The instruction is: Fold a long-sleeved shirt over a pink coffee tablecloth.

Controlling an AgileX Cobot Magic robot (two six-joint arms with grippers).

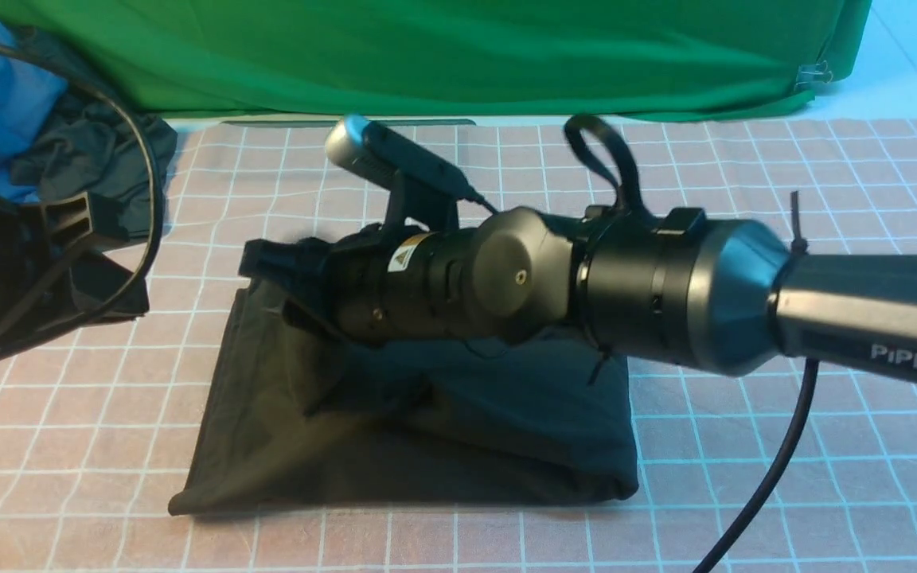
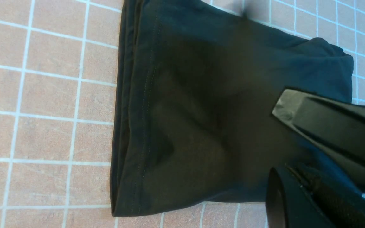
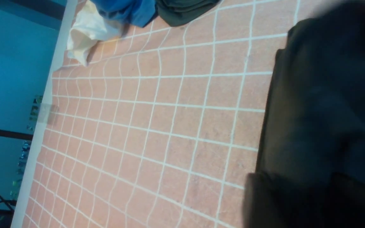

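Black cotton long-sleeved shirt [image 1: 458, 430] folded, mid pinkish-brown white-grid tablecloth [image 1: 785, 239]. Right claw [image 1: 267, 286] at shirt's far left corner, jaws parted, grip unclear. Left claw [image 1: 108, 259] closed, empty.

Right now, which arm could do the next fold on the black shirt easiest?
Right, probably. The right fingers hang over the far left corner of the long-sleeved shirt; the left fingers sit off beside it.

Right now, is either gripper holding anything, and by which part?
Cannot be told for the right gripper: it sits at the far left corner of the long-sleeved shirt, jaws open. The left gripper holds nothing.
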